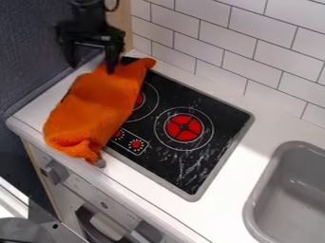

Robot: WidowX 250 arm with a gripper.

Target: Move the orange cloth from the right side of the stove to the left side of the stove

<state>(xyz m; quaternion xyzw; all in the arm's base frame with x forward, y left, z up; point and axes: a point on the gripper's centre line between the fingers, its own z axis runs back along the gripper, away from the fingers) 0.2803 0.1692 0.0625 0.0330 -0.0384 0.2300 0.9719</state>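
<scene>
From where I stand, the gripper (92, 60) hangs at the far left, beside the dark wall, its fingers spread apart. The one nearer the tiles overlaps the top of the orange cloth (98, 108); whether it touches, I can't tell. If they closed here, I'd worry about a thin pinch of fabric slipping out, or one finger simply pushing the folds.

The cloth lies bunched across the left of the white counter (238, 161) and over part of the black stove top (198, 164). Its lower end sits near the front edge, so a shove that way could tip it off. Something small and grey (100, 163) pokes out at that end; if it's loose, a tug might drag it along. Folds also rest by the red control knobs (136, 144) and could catch there if they stick up. The red burner (184, 127) and grey sink (289, 199) lie farther right.
</scene>
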